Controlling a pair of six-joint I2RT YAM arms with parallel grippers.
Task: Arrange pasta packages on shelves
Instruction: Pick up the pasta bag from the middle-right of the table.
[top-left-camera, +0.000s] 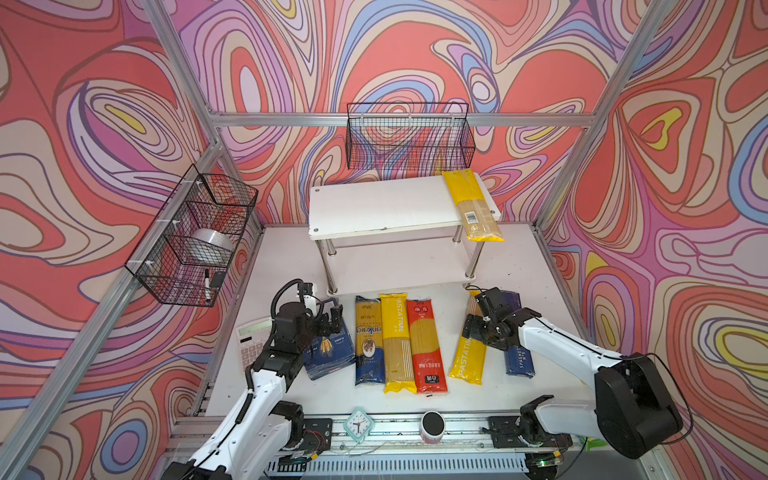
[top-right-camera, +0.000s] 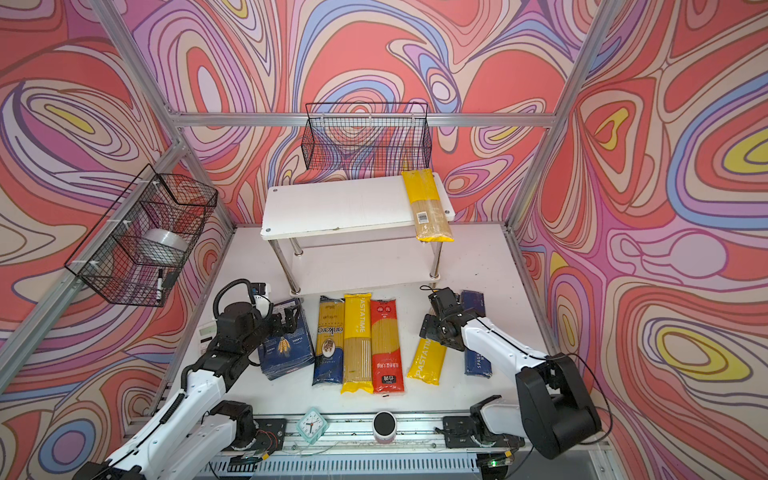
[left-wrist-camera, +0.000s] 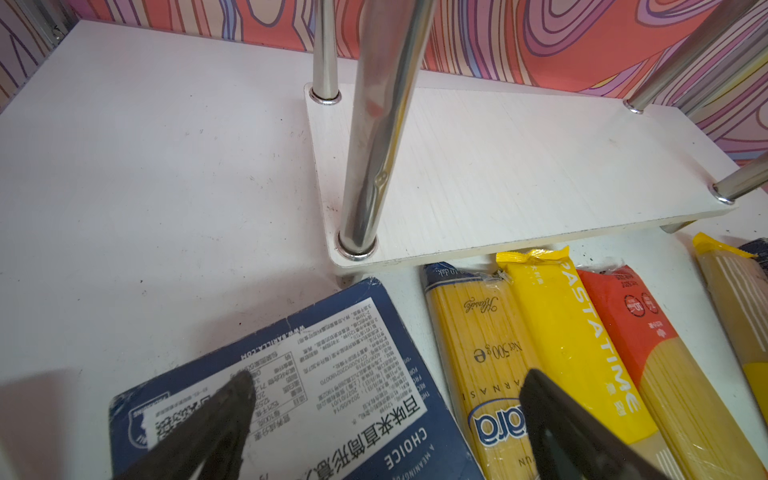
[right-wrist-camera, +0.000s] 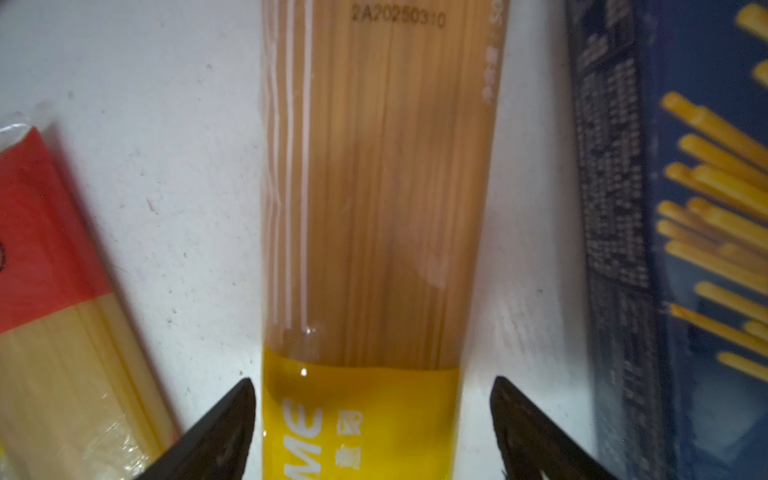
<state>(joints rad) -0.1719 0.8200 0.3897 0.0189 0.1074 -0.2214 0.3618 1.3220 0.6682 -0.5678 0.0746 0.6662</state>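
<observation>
Your right gripper (right-wrist-camera: 372, 382) stands open astride the yellow PASTATIME pack (right-wrist-camera: 374, 208) on the table (right-wrist-camera: 145, 166), jaws clear of both sides. Your left gripper (left-wrist-camera: 386, 378) hangs open over the wide blue box (left-wrist-camera: 332, 374). One barcode pack (top-left-camera: 471, 203) lies on the rack's top board (top-left-camera: 374, 208), overhanging its front edge. The side wire basket (top-left-camera: 174, 291) holds a tape roll (top-left-camera: 212, 245) and a marker (top-left-camera: 206, 284).

- You have the top board (top-left-camera: 374, 208) bare from its left end to the barcode pack (top-left-camera: 471, 205) overhanging its right front.
- The wire basket (top-left-camera: 409, 145) hangs close above its rear edge.
- The lower board (left-wrist-camera: 540, 166) is bare between its chrome legs (left-wrist-camera: 374, 145).
- A bare gap separates the red pack (top-left-camera: 426, 345) from the right-hand PASTATIME pack (top-left-camera: 467, 361).
</observation>
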